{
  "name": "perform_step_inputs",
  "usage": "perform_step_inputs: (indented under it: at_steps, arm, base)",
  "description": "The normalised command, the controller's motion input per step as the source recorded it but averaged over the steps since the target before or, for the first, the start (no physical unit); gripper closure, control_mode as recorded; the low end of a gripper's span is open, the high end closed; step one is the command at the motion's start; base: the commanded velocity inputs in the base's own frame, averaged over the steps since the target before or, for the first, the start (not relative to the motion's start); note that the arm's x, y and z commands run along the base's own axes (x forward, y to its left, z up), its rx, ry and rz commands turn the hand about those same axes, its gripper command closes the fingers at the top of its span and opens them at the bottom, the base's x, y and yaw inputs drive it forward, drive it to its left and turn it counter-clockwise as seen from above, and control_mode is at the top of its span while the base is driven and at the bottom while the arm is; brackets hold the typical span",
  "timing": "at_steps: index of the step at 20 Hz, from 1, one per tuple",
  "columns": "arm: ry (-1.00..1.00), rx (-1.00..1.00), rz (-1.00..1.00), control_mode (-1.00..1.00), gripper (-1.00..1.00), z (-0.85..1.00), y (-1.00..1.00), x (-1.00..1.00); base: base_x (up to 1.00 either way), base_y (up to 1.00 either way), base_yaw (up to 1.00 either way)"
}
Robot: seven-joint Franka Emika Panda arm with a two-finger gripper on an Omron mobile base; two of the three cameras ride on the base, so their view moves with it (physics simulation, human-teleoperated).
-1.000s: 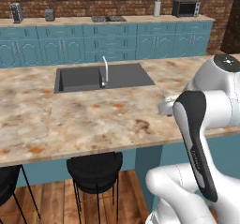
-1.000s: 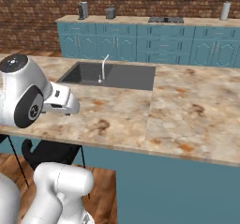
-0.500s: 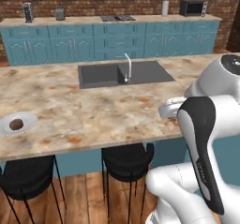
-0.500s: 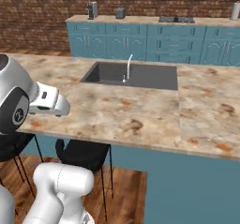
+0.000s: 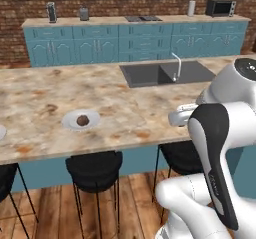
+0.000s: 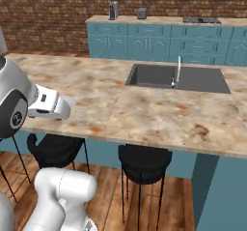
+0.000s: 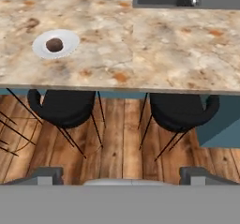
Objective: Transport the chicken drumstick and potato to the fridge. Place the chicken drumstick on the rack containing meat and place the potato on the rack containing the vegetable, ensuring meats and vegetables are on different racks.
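Note:
A small dark brown lump lies on a white plate near the front edge of the island counter; I cannot tell whether it is the potato or the chicken drumstick. In the hand view the same lump and plate sit at the upper left. My gripper hangs in front of the counter, over the floor, well to the right of the plate. It is open, with its fingertips far apart and nothing between them. The fridge and its racks are out of view.
A sink with a faucet is set into the island to the right. Black stools stand under the counter's front edge. The rim of a second plate shows at the far left. Teal cabinets line the back wall.
The whole picture has slid to the right, so the base has driven left along the island. The plate with the dark lump has come closer to centre. The arm keeps its pose.

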Motion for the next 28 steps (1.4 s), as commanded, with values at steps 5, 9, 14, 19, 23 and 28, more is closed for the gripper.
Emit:
perform_step_inputs:
  at_steps: [5, 9, 14, 19, 23, 28]
  arm:
    - [0.00, 0.00, 0.00, 1.00, -1.00, 0.00, 0.00, 0.00]
    - [0.00, 0.00, 0.00, 1.00, -1.00, 0.00, 0.00, 0.00]
    - [0.00, 0.00, 0.00, 1.00, -1.00, 0.00, 0.00, 0.00]
    - [0.00, 0.00, 0.00, 1.00, -1.00, 0.00, 0.00, 0.00]
    - [0.00, 0.00, 0.00, 1.00, -1.00, 0.00, 0.00, 0.00]
    - [0.00, 0.00, 0.00, 1.00, -1.00, 0.00, 0.00, 0.00]
  base:
    - [0.17, 1.00, 0.00]
    - [0.41, 0.99, 0.00]
    - [0.88, 0.08, 0.02]
    - [1.00, -0.34, 0.02]
    - [1.00, -0.24, -0.07]
    - [1.00, 0.00, -0.26]
